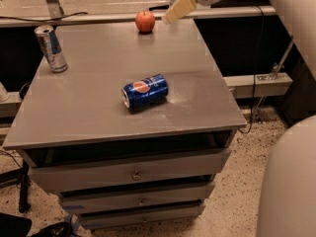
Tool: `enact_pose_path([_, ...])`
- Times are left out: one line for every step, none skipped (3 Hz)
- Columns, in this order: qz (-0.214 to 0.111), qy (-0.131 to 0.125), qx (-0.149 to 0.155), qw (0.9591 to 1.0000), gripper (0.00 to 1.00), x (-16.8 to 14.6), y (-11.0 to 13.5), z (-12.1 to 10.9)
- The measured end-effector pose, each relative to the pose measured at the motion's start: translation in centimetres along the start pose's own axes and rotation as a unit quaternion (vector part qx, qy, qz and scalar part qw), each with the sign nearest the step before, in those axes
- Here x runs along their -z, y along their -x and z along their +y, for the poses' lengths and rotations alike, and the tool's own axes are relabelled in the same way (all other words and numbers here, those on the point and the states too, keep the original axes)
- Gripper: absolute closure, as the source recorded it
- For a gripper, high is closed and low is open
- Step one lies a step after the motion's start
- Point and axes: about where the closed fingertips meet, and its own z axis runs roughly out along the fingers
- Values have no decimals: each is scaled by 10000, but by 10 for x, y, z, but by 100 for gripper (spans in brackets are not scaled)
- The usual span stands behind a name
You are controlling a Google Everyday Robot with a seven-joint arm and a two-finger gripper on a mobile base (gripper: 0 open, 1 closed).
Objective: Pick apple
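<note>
The gripper [179, 8], a cream-coloured piece at the end of the white arm, hangs over the far edge of the grey cabinet top [98, 107]. Whether it is open or closed cannot be told from this view. The apple [144, 21] sits on the top just beside the gripper, to its left in the picture and slightly lower, apart from it. Well nearer the camera than the gripper, and a little to its left, a blue can [145, 90] lies on its side, showing the round red, white and blue Pepsi logo. Far to the gripper's left, a slim silver-and-blue can [51, 48] stands upright near the cabinet's left edge; its writing cannot be read. Below the top are drawers [133, 172] with small knobs.
</note>
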Motion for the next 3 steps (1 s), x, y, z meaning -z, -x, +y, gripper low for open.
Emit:
enact_pose_path([-11,-244,-559,9981,0,-25,-14,-6])
enact_pose_path([-47,-443,-1004,9939,0,-41,-25,-1])
enact_pose_path([-138,-434,-1272,9908,0,-63,-33,12])
